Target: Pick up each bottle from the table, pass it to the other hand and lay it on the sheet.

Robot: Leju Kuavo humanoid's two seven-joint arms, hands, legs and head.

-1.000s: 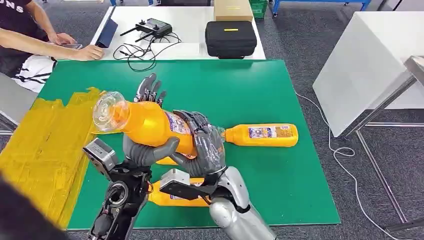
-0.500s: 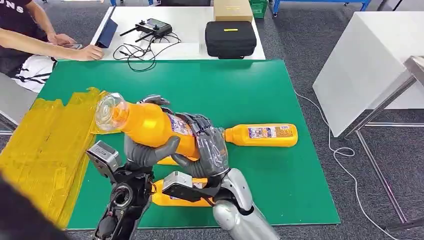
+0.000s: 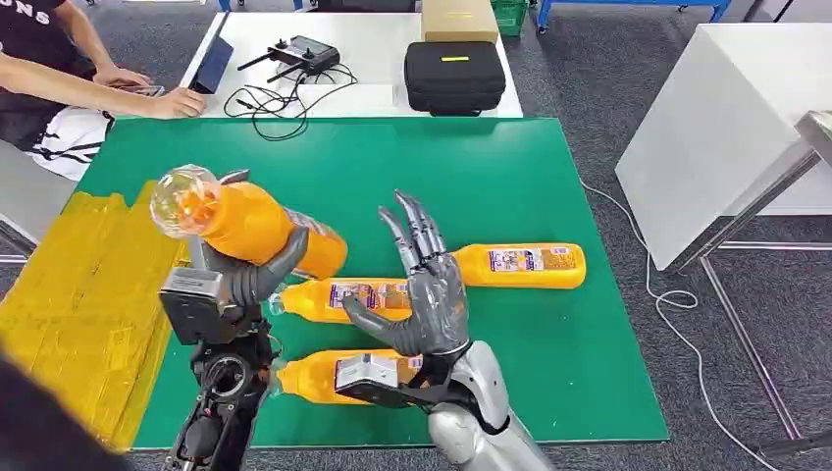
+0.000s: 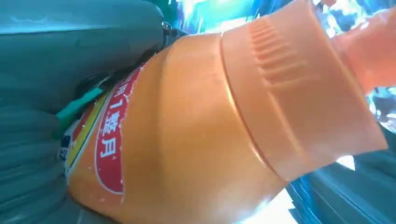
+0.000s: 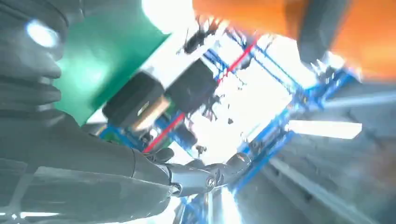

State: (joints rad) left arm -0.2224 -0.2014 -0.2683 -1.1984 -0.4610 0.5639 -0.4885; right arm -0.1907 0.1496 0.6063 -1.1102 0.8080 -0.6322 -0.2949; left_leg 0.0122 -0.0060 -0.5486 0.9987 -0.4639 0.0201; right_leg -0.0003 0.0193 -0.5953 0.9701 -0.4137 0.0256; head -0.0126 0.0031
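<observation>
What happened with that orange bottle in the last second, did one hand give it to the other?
Yes. The right hand let go of the held bottle and opened, fingers spread. The left hand now holds it alone and has carried it toward the yellow sheet. The three bottles lying on the green table and the person at the far table stayed put.

A grey carpeted floor [image 3: 608, 88] surrounds a green-topped bench [image 3: 510, 186]. Behind it stands a white table [image 3: 373, 59] carrying a black case [image 3: 453, 77], a cardboard box [image 3: 458, 18], a remote controller [image 3: 306, 52] and cables. A white cabinet [image 3: 726, 118] stands at the right, where a white cable [image 3: 677, 324] trails across the floor.
</observation>
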